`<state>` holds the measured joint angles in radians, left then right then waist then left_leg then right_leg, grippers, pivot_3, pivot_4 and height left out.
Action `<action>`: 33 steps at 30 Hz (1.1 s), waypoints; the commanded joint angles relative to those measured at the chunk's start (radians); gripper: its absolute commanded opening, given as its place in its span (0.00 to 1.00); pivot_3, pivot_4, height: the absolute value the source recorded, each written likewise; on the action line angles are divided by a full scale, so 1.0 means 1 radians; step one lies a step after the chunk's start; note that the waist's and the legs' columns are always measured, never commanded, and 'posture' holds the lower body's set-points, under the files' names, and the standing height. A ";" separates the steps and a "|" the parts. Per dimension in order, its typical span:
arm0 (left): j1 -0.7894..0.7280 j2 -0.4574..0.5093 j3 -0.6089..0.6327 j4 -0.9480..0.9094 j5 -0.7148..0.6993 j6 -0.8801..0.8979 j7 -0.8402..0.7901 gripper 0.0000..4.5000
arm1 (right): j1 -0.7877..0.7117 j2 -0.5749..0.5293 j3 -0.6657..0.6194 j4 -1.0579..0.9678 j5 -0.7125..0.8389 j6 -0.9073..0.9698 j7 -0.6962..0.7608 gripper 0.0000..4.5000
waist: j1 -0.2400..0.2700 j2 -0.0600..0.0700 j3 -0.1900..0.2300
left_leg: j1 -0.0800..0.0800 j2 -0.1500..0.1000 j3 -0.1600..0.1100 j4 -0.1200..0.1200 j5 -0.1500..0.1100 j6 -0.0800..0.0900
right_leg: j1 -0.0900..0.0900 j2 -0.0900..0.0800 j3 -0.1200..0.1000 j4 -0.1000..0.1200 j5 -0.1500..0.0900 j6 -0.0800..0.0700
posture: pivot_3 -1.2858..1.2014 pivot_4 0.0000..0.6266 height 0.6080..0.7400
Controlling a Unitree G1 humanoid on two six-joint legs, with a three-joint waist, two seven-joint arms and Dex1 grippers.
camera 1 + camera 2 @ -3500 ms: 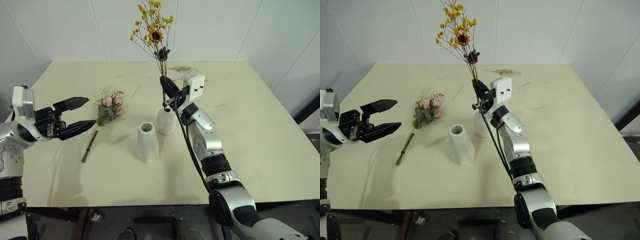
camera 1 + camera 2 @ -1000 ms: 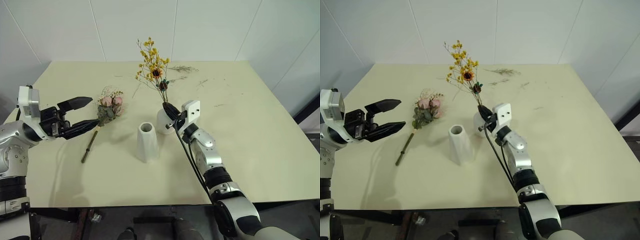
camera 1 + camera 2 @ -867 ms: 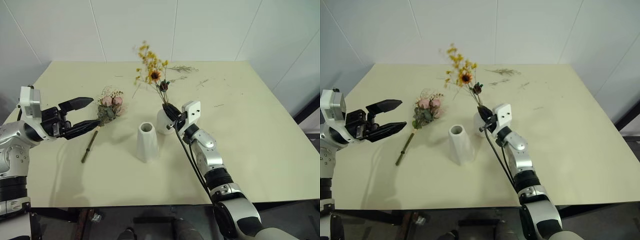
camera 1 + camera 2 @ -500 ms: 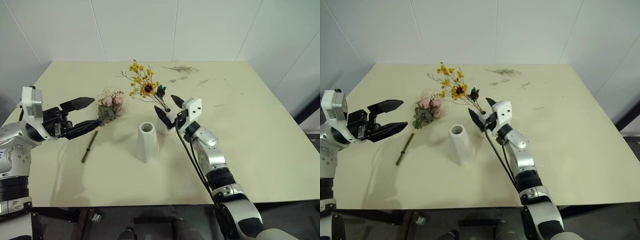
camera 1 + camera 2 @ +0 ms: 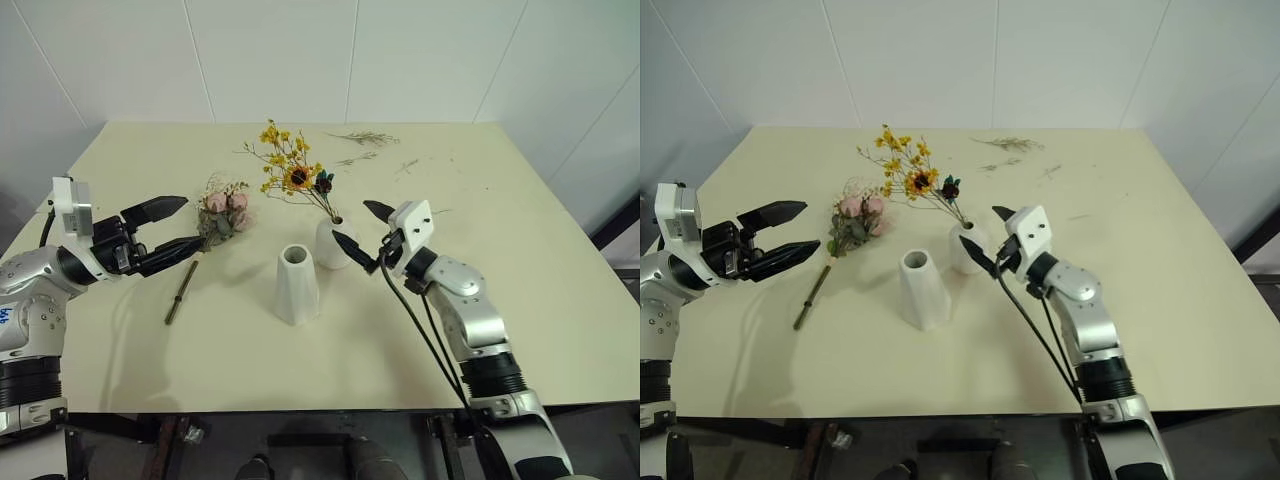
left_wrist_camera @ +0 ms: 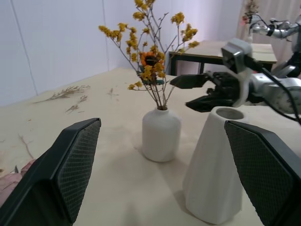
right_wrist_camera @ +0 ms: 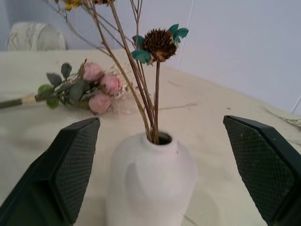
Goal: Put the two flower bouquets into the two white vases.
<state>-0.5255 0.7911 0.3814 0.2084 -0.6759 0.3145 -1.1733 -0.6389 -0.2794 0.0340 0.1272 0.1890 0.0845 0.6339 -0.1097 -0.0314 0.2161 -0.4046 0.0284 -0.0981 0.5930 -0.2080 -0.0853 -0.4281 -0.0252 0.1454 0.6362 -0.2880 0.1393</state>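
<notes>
Yellow bouquet (image 5: pixel 292 176) is in, stems down the small mouth of the rounded bottle vase (image 5: pixel 333 243), its sprays and little sunflower leaning left over the desk (image 5: pixel 520 250). My right gripper (image 5: pixel 367 234) sits just to the right of that vase, fingers spread wide and holding nothing, apart from the white ceramic. The tall cone vase (image 5: pixel 296 284) stands empty, just in front and left of the bottle vase. Over on the left, the pink rose bouquet (image 5: pixel 220 211) lies flat on the desk, stem pointing toward the near edge. My left gripper (image 5: pixel 175 228) hangs right beside those roses, fingers wide apart, nothing between them. Loose dried sprigs (image 5: pixel 362 138) scattered at the far edge.
</notes>
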 commanded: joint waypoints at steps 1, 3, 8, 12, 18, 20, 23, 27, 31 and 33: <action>-0.006 -0.004 0.007 -0.016 0.028 -0.024 0.048 1.00 | -0.004 -0.051 -0.018 -0.104 0.036 0.077 0.028 0.99 | 0.000 0.000 0.000 | 0.000 0.000 0.000 0.000 0.000 0.000 | 0.000 0.000 0.000 0.000 0.000 0.000 | 0.52 0.24 1.00; -0.005 -0.010 0.004 -0.013 0.046 -0.024 0.085 1.00 | -0.006 -0.098 -0.026 -0.148 0.062 0.148 0.058 0.99 | 0.001 0.000 0.000 | 0.000 0.000 0.000 0.000 0.000 0.000 | 0.000 0.000 0.000 0.000 0.000 0.000 | 0.52 0.24 1.00; -0.005 -0.028 -0.002 -0.040 0.080 0.010 0.212 1.00 | -0.024 -0.214 -0.053 -0.259 0.173 0.340 0.147 0.99 | 0.011 0.000 0.000 | 0.000 0.000 0.000 0.000 0.000 0.000 | 0.000 0.000 0.000 -0.001 0.000 0.000 | 0.52 0.24 1.00; 0.010 -0.040 -0.011 -0.086 0.091 0.072 0.308 1.00 | -0.023 -0.312 -0.061 -0.331 0.262 0.434 0.255 0.99 | 0.017 0.000 0.000 | -0.001 0.000 0.000 0.000 0.000 0.000 | 0.000 0.000 0.000 -0.001 0.000 0.000 | 0.52 0.24 1.00; 0.045 -0.046 -0.043 -0.184 0.107 0.259 0.477 1.00 | -0.022 -0.378 -0.106 -0.393 0.379 0.494 0.344 0.99 | 0.026 -0.001 0.000 | -0.001 0.000 0.000 0.000 0.000 0.000 | 0.000 0.000 0.000 -0.003 0.000 0.000 | 0.52 0.24 1.00; 0.048 -0.049 -0.061 -0.208 0.116 0.329 0.536 1.00 | -0.006 -0.412 -0.119 -0.423 0.430 0.523 0.390 0.99 | 0.027 -0.001 0.000 | -0.001 0.000 0.000 0.000 0.000 0.000 | 0.001 0.000 0.000 -0.004 0.000 0.001 | 0.52 0.24 1.00; 0.042 -0.050 -0.085 -0.220 0.134 0.399 0.593 1.00 | 0.019 -0.451 -0.147 -0.440 0.476 0.527 0.436 0.99 | 0.029 -0.001 0.000 | -0.001 0.000 0.000 0.000 -0.001 0.000 | 0.001 0.000 0.000 -0.005 0.000 0.001 | 0.52 0.24 1.00; 0.008 -0.034 -0.164 -0.169 0.208 0.474 0.641 1.00 | 0.010 -0.483 -0.174 -0.418 0.493 0.547 0.435 0.99 | 0.030 -0.001 0.000 | -0.002 0.000 0.001 0.001 -0.001 0.000 | 0.003 0.000 0.000 -0.008 0.001 0.002 | 0.52 0.24 1.00; -0.080 -0.051 -0.238 -0.058 0.285 0.515 0.681 1.00 | -0.009 -0.490 -0.179 -0.400 0.494 0.544 0.429 0.99 | 0.029 -0.001 0.000 | -0.001 0.000 0.001 0.002 -0.001 0.000 | 0.003 0.000 0.000 -0.008 0.001 0.002 | 0.52 0.24 1.00; -0.141 -0.059 -0.274 0.020 0.324 0.507 0.684 1.00 | -0.007 -0.494 -0.179 -0.398 0.497 0.547 0.437 0.99 | 0.030 -0.001 0.000 | -0.001 0.000 0.001 0.002 -0.001 0.000 | 0.003 0.000 0.000 -0.009 0.001 0.002 | 0.52 0.24 1.00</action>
<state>-0.6244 0.7249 0.1224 0.1942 -0.3889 0.8302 -0.4946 -0.6286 -0.7568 -0.1197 -0.2608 0.6614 0.6338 1.0625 -0.0797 -0.0325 0.2164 -0.4062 0.0282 -0.0974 0.5948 -0.2087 -0.0852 -0.4255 -0.0252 0.1453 0.6276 -0.2870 0.1412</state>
